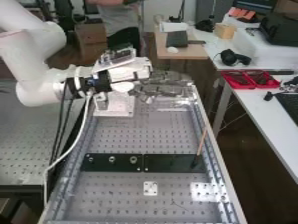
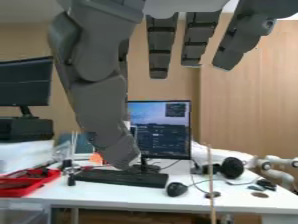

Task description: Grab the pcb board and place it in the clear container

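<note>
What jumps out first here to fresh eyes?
The big white arm coming in from the high view's left, its dark grey hand looming large in the wrist view. Next, the red tray on the white table at the high view's right. Then the black strip across the metal bench, with a thin wooden stick at its right end.

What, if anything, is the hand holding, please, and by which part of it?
Nothing is held: the hand is open, with nothing between its fingers and thumb.
</note>
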You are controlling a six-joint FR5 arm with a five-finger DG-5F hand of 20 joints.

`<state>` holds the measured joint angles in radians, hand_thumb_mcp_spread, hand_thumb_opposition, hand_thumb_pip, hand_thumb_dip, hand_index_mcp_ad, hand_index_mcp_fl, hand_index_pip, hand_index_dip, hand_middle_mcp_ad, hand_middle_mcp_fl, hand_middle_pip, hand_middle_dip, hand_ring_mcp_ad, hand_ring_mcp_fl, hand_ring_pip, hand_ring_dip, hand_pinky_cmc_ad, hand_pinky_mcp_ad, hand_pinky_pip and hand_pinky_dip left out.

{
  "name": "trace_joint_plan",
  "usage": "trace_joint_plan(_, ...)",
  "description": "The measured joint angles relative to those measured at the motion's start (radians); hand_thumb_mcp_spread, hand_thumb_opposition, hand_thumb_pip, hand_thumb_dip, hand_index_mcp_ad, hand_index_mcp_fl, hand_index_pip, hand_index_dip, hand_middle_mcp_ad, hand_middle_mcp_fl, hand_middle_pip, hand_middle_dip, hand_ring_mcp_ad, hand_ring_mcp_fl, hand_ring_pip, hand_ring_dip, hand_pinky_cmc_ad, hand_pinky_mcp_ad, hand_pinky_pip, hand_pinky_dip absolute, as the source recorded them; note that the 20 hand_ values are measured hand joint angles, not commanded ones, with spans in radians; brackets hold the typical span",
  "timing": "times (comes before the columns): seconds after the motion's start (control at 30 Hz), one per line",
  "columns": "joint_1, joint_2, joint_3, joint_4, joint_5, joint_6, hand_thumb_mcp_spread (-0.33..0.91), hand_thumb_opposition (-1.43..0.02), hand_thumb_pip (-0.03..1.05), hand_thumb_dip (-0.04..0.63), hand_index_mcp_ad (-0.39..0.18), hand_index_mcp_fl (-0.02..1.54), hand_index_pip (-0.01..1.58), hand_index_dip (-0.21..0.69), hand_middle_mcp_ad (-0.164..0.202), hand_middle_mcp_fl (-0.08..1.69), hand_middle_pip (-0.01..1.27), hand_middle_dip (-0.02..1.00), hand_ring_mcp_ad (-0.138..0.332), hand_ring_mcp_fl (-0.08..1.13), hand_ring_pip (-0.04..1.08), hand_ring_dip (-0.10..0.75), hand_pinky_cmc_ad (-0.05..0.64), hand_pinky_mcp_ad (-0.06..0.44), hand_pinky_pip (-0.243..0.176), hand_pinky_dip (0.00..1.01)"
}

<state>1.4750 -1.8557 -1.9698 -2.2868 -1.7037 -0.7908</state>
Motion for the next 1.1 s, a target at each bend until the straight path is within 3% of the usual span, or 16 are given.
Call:
trace_joint_plan(0.33, 0.115, -0.006, 0.032, 0.021, -0.04, 0.043, 0.75, -0.94, 0.43, 0.3, -0.274, 0.71, 1.1, 0.445, 0.044, 0.17, 0.15, 0.17, 0.113, 0.05, 0.11, 0.038, 0.333, 0.197, -0.042, 0.18)
trace_joint_plan(0.6, 0.19, -0.081, 0.09, 0.024, -0.061, 0.096, 0.75, -0.94, 0.44, 0.3, -0.271, 0.71, 1.09, 0.461, 0.045, 0.17, 0.15, 0.17, 0.112, 0.05, 0.11, 0.038, 0.333, 0.197, -0.042, 0.18)
trace_joint_plan(1.1, 0.256, -0.214, 0.164, -0.025, -0.019, 0.121, 0.75, -0.94, 0.44, 0.3, -0.271, 0.71, 1.07, 0.48, 0.045, 0.17, 0.15, 0.17, 0.113, 0.05, 0.11, 0.038, 0.333, 0.197, -0.042, 0.18)
